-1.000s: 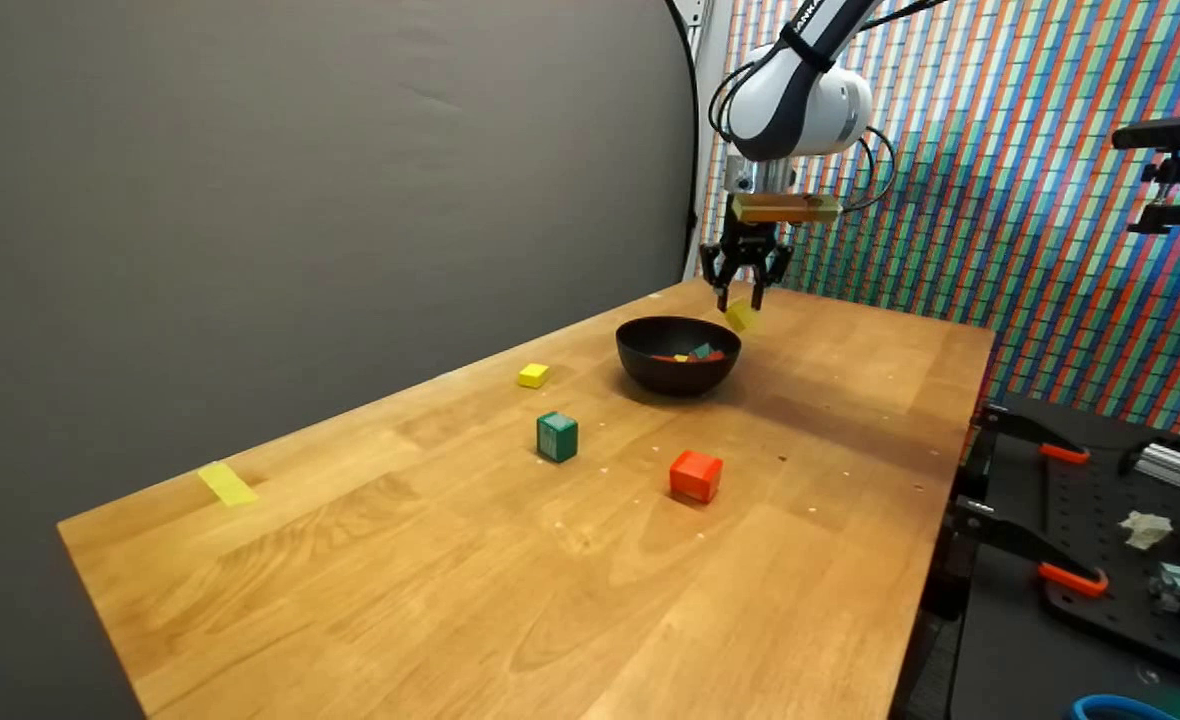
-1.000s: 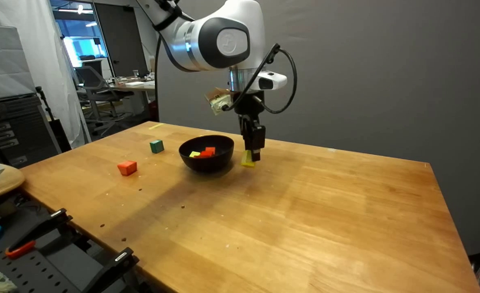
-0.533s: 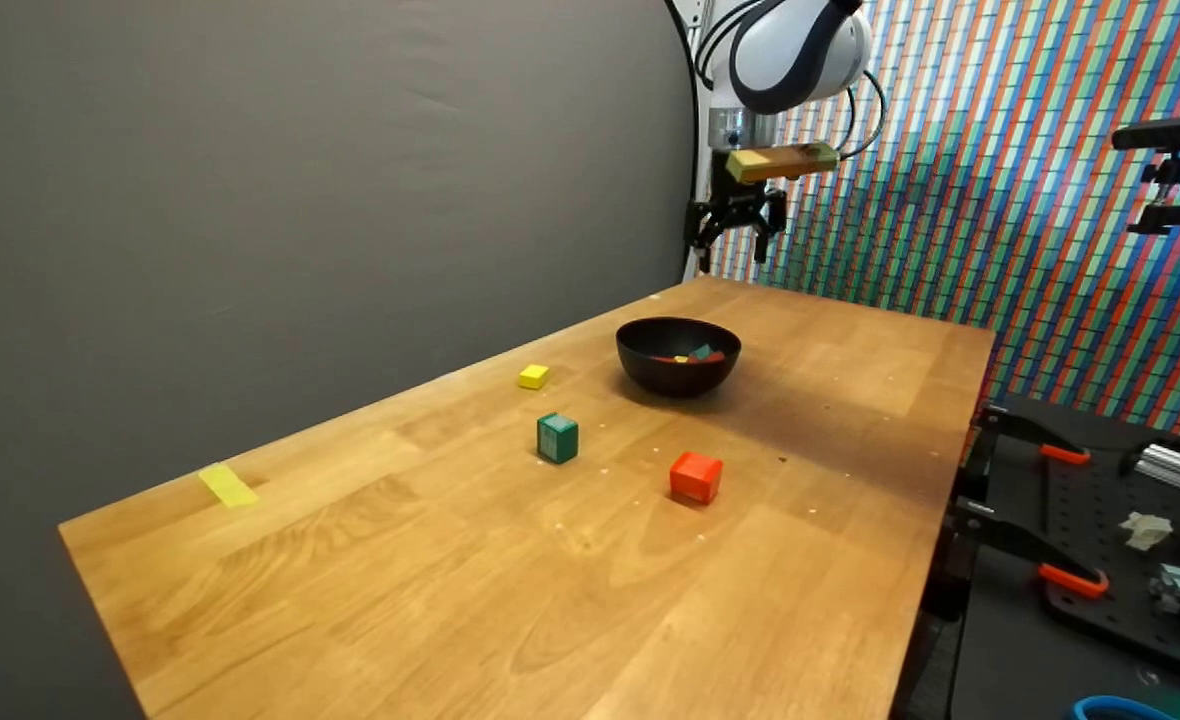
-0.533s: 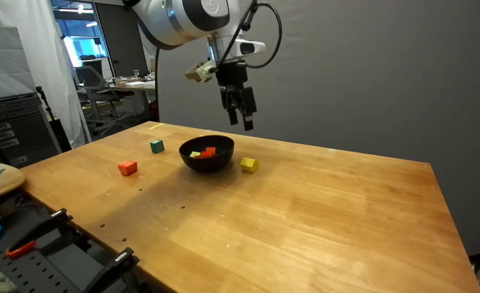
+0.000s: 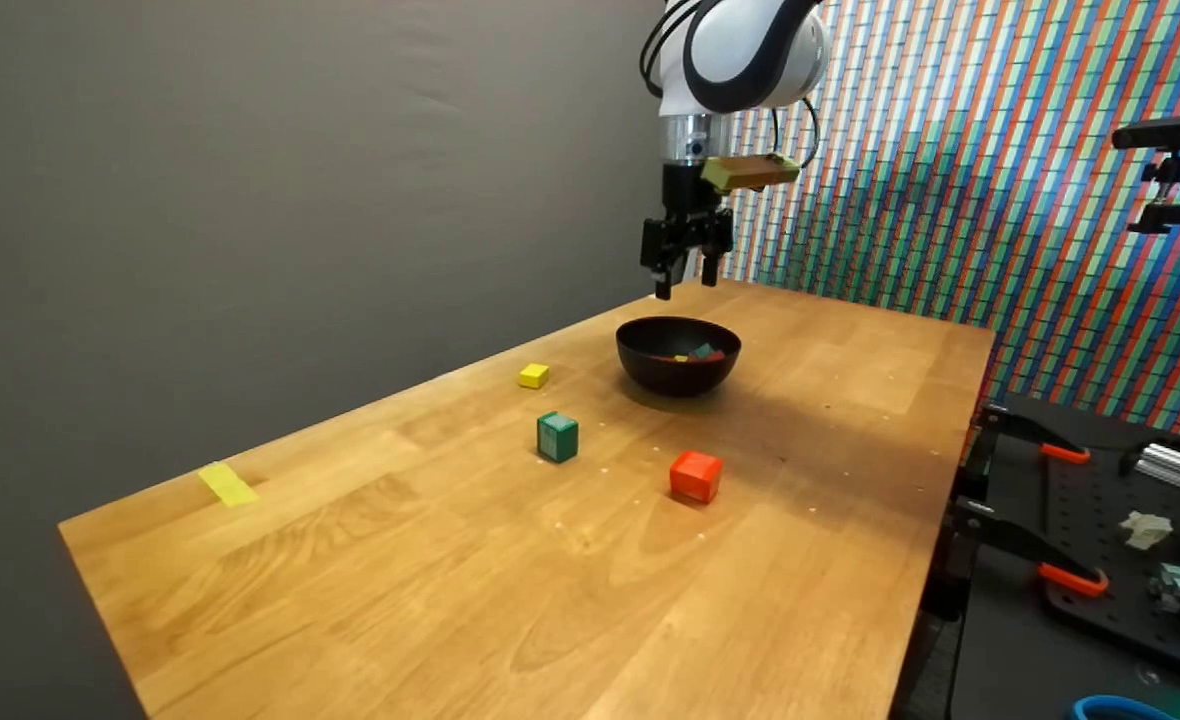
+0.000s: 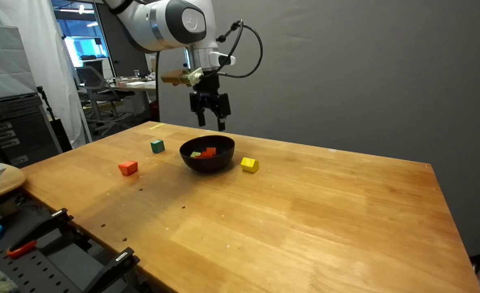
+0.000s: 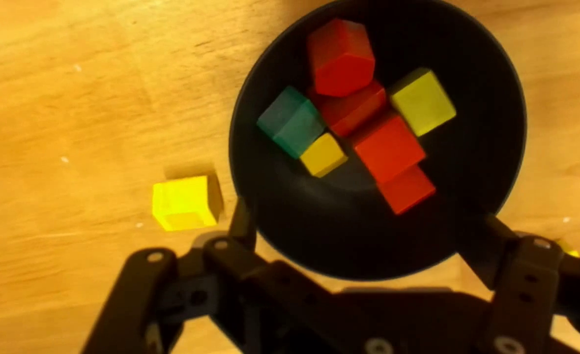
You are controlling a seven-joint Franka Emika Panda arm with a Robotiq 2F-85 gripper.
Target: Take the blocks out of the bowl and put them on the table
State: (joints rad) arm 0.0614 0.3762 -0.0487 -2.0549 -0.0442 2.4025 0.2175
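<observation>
The black bowl (image 5: 678,360) stands on the wooden table (image 5: 430,590). In the wrist view the bowl holds several red blocks (image 7: 388,147), a green block (image 7: 292,123), a small yellow block (image 7: 323,155) and a yellow-green block (image 7: 422,103). My gripper (image 6: 211,124) hangs above the bowl, open, its fingers wide apart with nothing between them. On the table lie an orange-red block (image 5: 695,476), a green block (image 5: 557,437) and a flat yellow block (image 5: 533,376). Another yellow block (image 6: 249,165) rests beside the bowl; in an exterior view the bowl hides it.
Yellow tape (image 5: 228,484) is stuck near the table's far corner. A grey wall runs along one long edge. Black clamps with orange parts (image 5: 1072,578) sit beside the other edge. A round wooden board (image 6: 4,183) stands at a table corner.
The gripper opened and let go of the yellow block, which now rests on the table beside the bowl. It then rose and shifted over the bowl.
</observation>
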